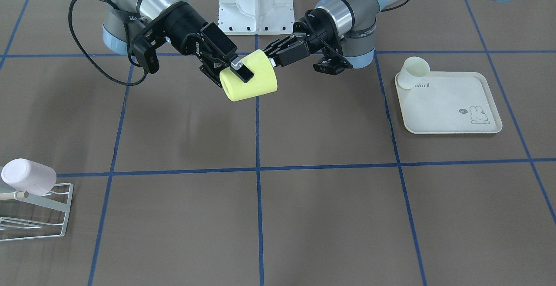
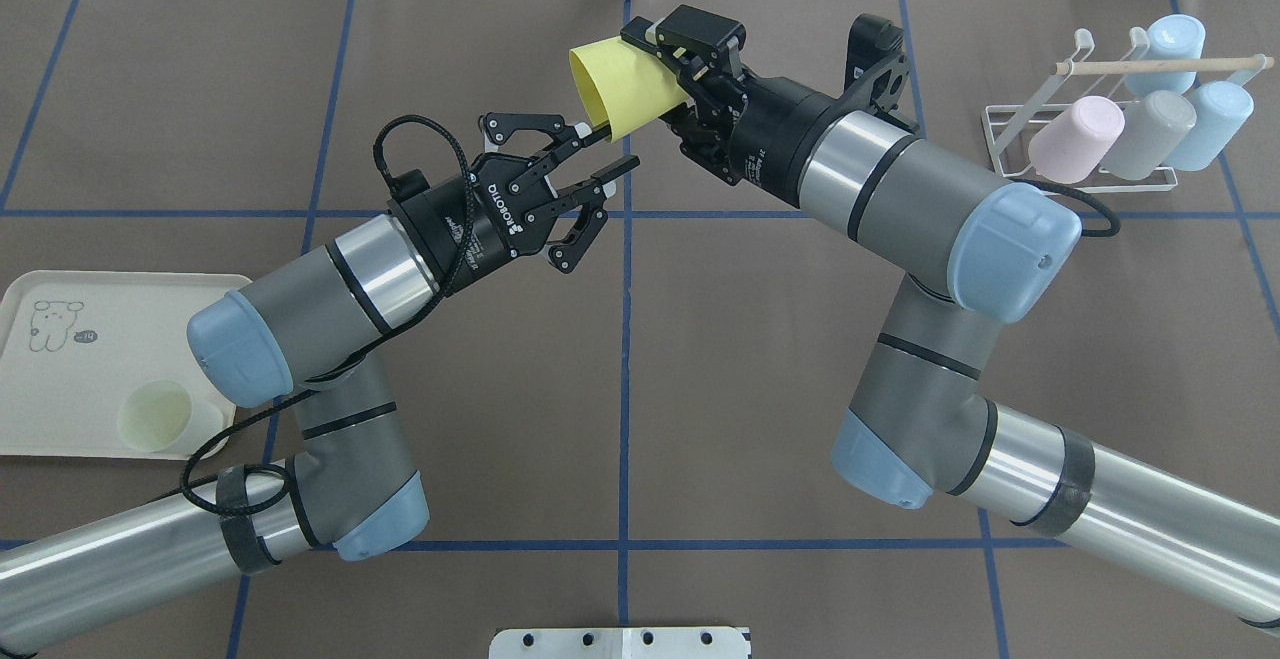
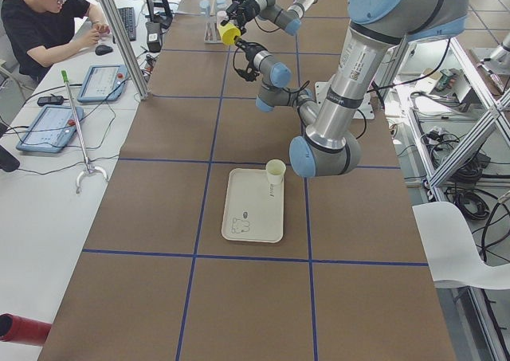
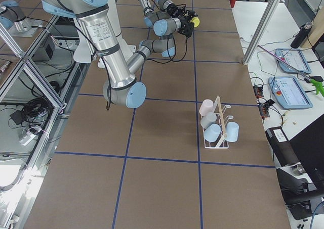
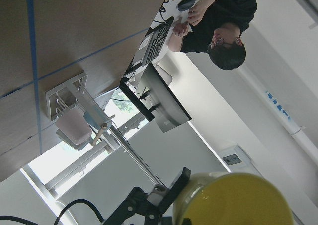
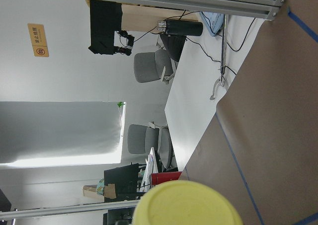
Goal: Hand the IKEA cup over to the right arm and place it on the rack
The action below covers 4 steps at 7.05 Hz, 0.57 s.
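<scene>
Item: yellow cup [image 1: 256, 84], held in mid-air over the table [image 1: 304, 216], on the centre tape line, toward the side away from my base. It lies on its side, wide end toward my L side.
R arm [image 2: 900, 179]: reaches in to the cup from the narrow end.
R gripper [image 2: 678, 79]: my fingers are clenched on the yellow cup. One pad [image 1: 241, 72] lies across the outer wall, the other is on the opp. side and mostly hidden.
L gripper [image 2: 608, 147]: fingers slightly apart, gripping nothing. Upper tip [image 2: 575, 134] is at the cup's rim; touching or just off, can't tell. Lower tip is close beside the cup.
Rack [image 2: 1010, 139]: white wire, at the table edge on my R, well apart from the yellow cup. Wooden rod [image 2: 1160, 66] runs across the top.
Rack load: pink cup [image 2: 1075, 134], grey cup [image 2: 1155, 129], two pale-blue cups [image 2: 1215, 119], all tilted on prongs.
Tray [image 2: 60, 419]: cream, animal print, on my L side. A cream cup [image 2: 155, 417] stands upright in one corner.
Bystander: person [image 3: 44, 18] seated at a side desk beyond the table.
</scene>
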Motion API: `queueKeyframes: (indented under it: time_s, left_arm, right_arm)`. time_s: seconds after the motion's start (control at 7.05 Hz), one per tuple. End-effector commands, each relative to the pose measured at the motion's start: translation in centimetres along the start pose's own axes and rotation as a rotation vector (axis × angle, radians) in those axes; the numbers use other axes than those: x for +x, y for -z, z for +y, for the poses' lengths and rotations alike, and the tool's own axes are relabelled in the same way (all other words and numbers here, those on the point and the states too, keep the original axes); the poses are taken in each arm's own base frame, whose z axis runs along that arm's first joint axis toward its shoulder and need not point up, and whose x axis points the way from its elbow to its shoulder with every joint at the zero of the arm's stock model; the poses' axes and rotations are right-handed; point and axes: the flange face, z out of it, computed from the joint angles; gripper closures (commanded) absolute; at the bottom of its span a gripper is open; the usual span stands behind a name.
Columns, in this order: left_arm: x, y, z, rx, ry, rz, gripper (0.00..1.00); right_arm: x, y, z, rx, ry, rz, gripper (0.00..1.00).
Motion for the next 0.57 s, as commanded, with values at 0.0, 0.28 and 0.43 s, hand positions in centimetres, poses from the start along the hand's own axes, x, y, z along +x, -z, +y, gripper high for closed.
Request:
queueKeyframes:
  time_s: [0.0, 0.28, 0.43]
  left_arm:
    - [-0.5, 0.2, 0.1, -0.003, -0.064, -0.006, 0.00]
    - [-0.3, 0.4, 0.2, -0.006, -0.065, -0.004, 0.00]
    - [0.2, 0.6, 0.2, -0.011, -0.071, 0.003, 0.00]
  right_arm:
    - [-0.4, -0.8, 0.1, 0.000, -0.006, -0.007, 1.00]
    - [-0.8, -0.7, -0.4, 0.005, -0.003, -0.013, 1.00]
    - [-1.5, -0.6, -1.8, 0.023, 0.003, -0.021, 1.00]
